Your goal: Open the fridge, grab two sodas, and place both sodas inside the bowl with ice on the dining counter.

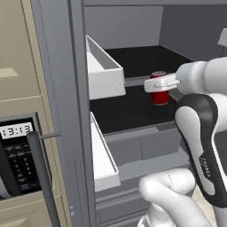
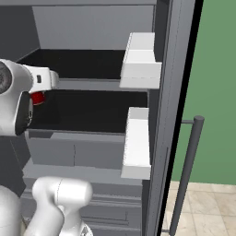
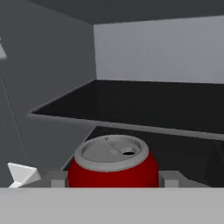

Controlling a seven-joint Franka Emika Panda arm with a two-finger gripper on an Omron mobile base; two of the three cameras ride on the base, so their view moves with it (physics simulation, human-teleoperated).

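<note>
The fridge (image 1: pixel 133 111) is standing open around the gripper (image 1: pixel 160 84), its dark shelves running ahead of and beneath the hand and its white door bins (image 1: pixel 104 71) sitting off to either side. The arm is reaching in from the front, and the hand is lying well above the lower shelf (image 2: pixel 92 110), at about the upper shelf's height.

The soda (image 3: pixel 113 166) is held upright in the air in front of the shelves, directly between the fingers (image 3: pixel 171 178); in the hand view its red body is filling the gap, with a grey finger tip showing just beside each flank. The jaws are standing about a can's width apart, and they are pressing on the soda.

To do this step well, the robot is probably best served by making sure the grip is firm on the middle of the can's body, then drawing it straight back, keeping it upright and away from the door bins on the way out
</note>
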